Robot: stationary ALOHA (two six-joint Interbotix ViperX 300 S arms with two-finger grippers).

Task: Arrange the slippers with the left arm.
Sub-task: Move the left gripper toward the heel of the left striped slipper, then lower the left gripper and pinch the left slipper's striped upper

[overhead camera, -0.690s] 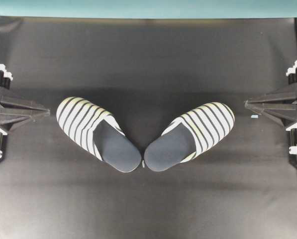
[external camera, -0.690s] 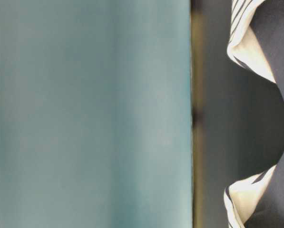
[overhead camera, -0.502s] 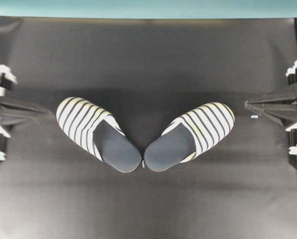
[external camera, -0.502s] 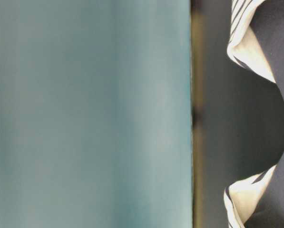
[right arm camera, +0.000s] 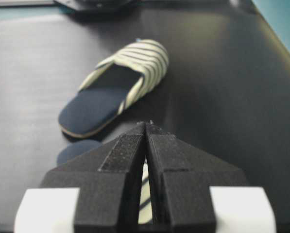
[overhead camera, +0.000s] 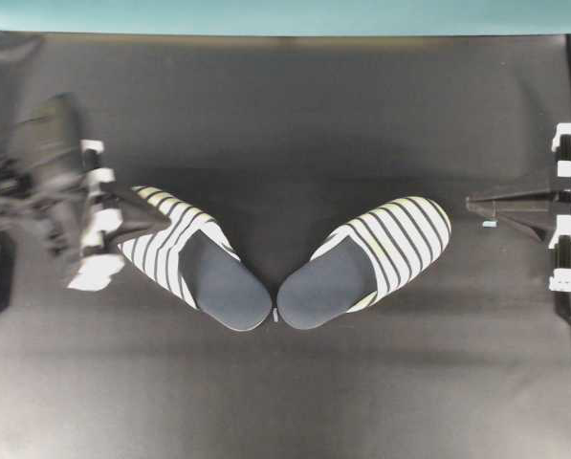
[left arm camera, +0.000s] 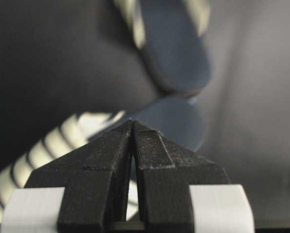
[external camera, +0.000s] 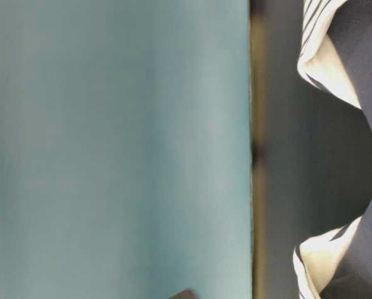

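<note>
Two striped slippers lie on the black mat with heels almost touching and toes splayed outward: the left slipper (overhead camera: 208, 273) (left arm camera: 176, 119) (right arm camera: 118, 80) and the right slipper (overhead camera: 381, 253) (left arm camera: 176, 53) (right arm camera: 76, 150). My left gripper (overhead camera: 165, 218) (left arm camera: 133, 122) is shut and empty, its tip over the striped toe of the left slipper; whether it touches I cannot tell. The left arm is motion-blurred. At the right edge my right gripper (overhead camera: 469, 203) (right arm camera: 145, 124) is shut and empty, a short way from the right slipper's toe. The table-level view shows mostly the teal wall, with slipper edges (external camera: 326, 62) at its right side.
A teal wall (overhead camera: 285, 14) runs along the far side of the black mat (overhead camera: 285, 402). A small pale tag (overhead camera: 489, 224) lies near the right gripper. The arm bases stand at the left and right edges.
The left arm has swung in from the left edge, and its shut gripper now reaches over the left slipper's toe. The slippers have not moved. The right gripper has barely shifted.
</note>
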